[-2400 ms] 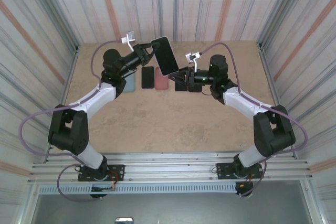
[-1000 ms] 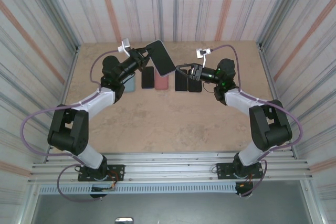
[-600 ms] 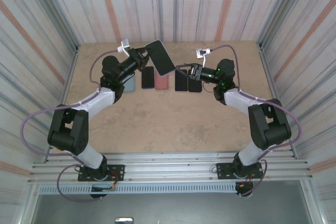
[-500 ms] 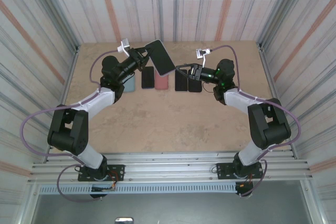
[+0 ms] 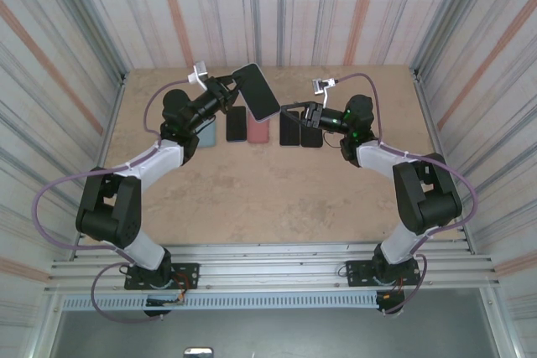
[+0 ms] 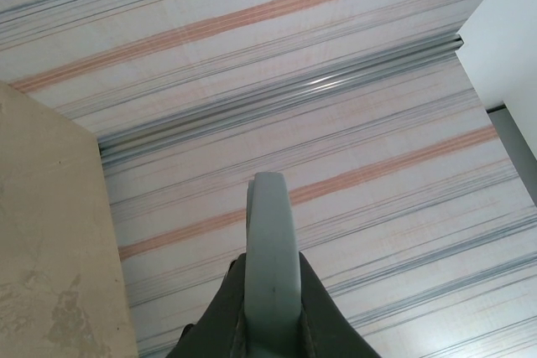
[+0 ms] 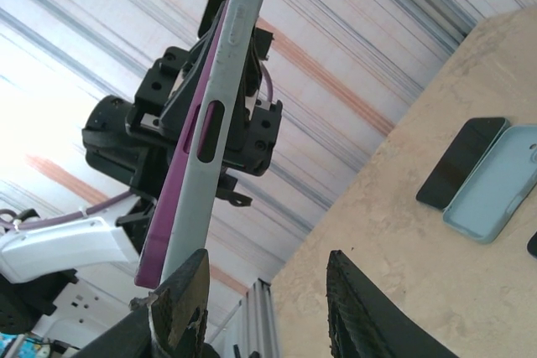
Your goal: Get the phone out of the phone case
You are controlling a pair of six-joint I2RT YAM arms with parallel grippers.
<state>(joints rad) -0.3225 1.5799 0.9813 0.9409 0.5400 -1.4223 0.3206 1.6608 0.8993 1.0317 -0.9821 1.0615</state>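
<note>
The phone [image 5: 258, 91], inside its pale case [image 7: 220, 98], is in the air above the counter [image 5: 252, 199], in the upper middle of the top view. The jaws of the left gripper [image 5: 232, 90] are closed on it. The jaws of the right gripper [image 5: 291, 111] stand partly apart beside its lower end, with nothing between them.
</note>
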